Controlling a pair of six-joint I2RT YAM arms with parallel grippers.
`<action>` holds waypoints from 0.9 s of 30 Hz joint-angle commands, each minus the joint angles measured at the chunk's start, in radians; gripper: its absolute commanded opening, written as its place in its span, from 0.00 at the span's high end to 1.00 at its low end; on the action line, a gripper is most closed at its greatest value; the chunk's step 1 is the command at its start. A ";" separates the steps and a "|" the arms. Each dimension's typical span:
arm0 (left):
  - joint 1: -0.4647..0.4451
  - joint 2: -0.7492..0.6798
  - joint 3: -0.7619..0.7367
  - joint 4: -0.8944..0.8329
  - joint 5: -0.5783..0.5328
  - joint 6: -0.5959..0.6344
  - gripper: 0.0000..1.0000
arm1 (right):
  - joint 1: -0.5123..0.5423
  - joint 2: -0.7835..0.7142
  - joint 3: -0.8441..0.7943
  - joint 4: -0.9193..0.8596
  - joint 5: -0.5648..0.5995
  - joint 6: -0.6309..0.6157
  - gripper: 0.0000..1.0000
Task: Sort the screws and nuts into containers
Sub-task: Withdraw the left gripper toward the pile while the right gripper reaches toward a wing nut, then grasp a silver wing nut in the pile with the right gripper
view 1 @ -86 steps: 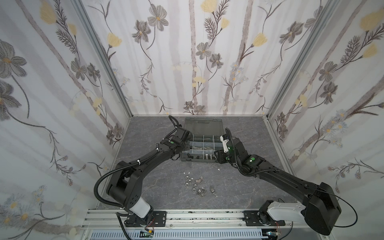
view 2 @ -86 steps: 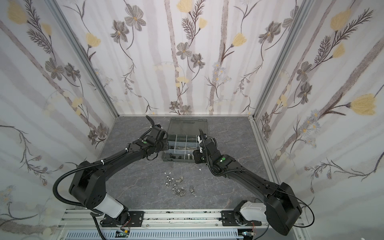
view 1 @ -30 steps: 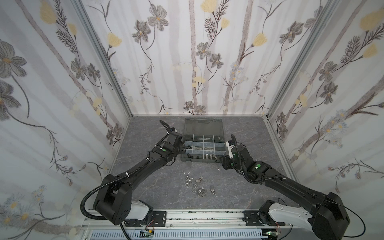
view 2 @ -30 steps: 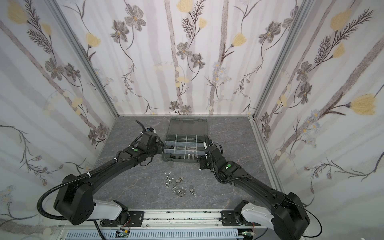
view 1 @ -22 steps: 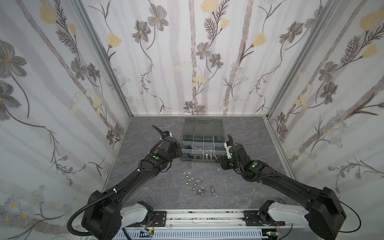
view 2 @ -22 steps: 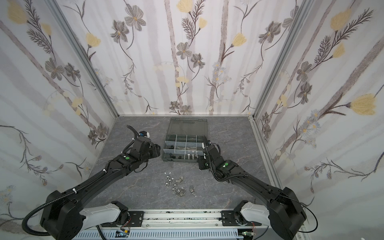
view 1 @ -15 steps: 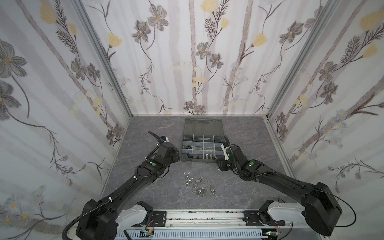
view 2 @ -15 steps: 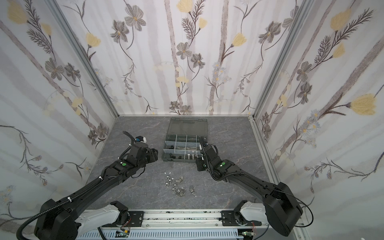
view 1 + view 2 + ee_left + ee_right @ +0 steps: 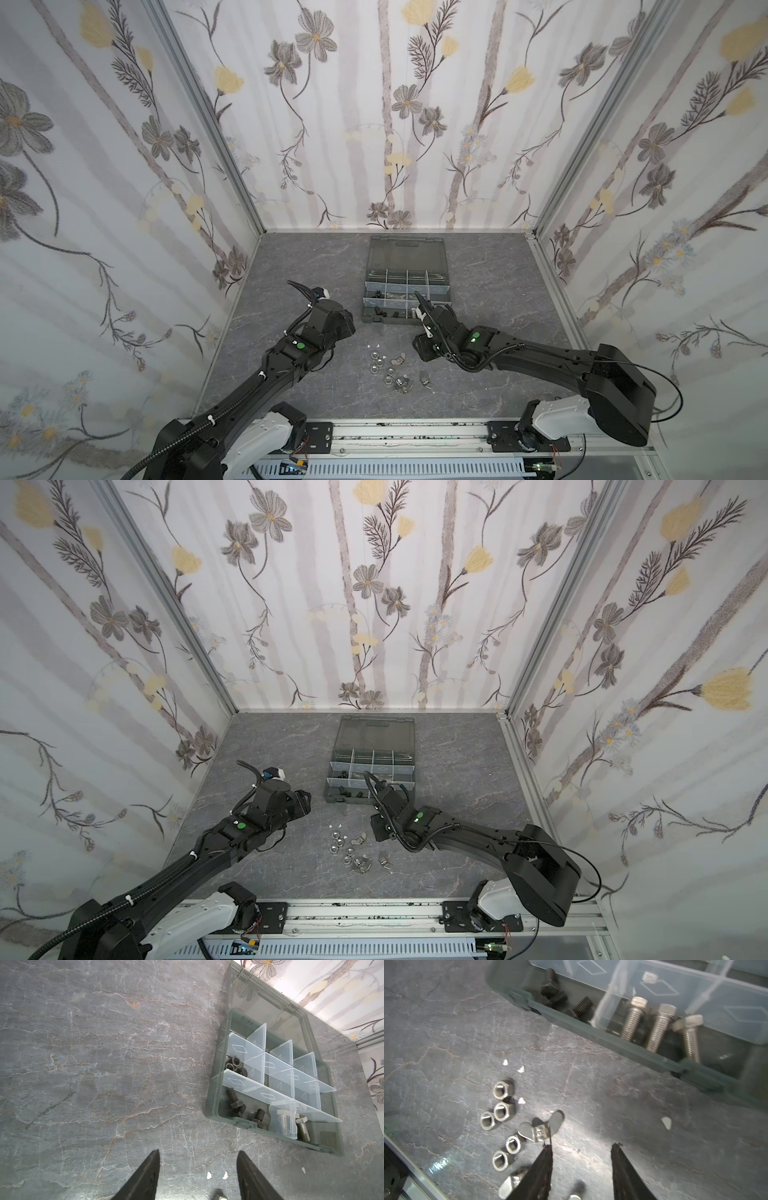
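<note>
the table (image 9: 291,266) gives a hard, slick bed, so any small part that gets nudged is likely to skate. the organiser case (image 9: 213,1105) sits loose on it, lid (image 9: 405,253) laid back. the right arm's wrist hangs close to its front wall in both top views, and a careless swing could shove the case or jolt what is already sorted. both arms also point at the same small heap, so they could knock each other.

the right gripper (image 9: 583,1145) is spread and empty, low over the heap. one tip lines up with a wing nut (image 9: 539,1130) rather than straddling it, so a squeeze from here may flick it sideways. the left gripper (image 9: 198,1152) is also spread and empty, above bare table between the heap and the case.

the silver hex nuts (image 9: 502,1110) lie loose near the case front. some touch, so a pinch could lift two at once or scatter them. silver bolts (image 9: 660,1026), black screws (image 9: 235,1099) and black nuts (image 9: 235,1065) already lie in separate cells (image 9: 249,1109), and a nut dropped short would land among bolts. the white flecks (image 9: 521,1069) could be mistaken for parts.

in the top views the wrists hide both sets of fingers. the pale partitions (image 9: 259,1091) veil the far cells, and i cannot tell what those hold. another wing nut (image 9: 510,1184) is half behind a finger. a pale part at the left wrist view's edge is cut off. the right wrist view is blurred.
</note>
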State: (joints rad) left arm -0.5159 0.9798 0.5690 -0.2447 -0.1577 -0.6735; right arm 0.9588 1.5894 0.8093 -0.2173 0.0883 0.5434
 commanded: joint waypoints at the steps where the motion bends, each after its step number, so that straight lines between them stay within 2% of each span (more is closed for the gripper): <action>1: 0.001 -0.011 -0.009 0.010 -0.003 -0.025 0.38 | 0.041 0.063 0.045 0.017 0.060 0.053 0.52; 17: 0.002 -0.070 -0.077 0.013 0.013 -0.063 0.38 | 0.126 0.284 0.188 -0.062 0.121 0.084 0.43; 27: 0.002 -0.093 -0.100 0.013 0.025 -0.087 0.38 | 0.140 0.334 0.193 -0.100 0.145 0.091 0.42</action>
State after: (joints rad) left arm -0.5152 0.8917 0.4721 -0.2436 -0.1287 -0.7414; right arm 1.0950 1.9182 1.0039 -0.3141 0.1986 0.6174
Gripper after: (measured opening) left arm 0.623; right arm 0.580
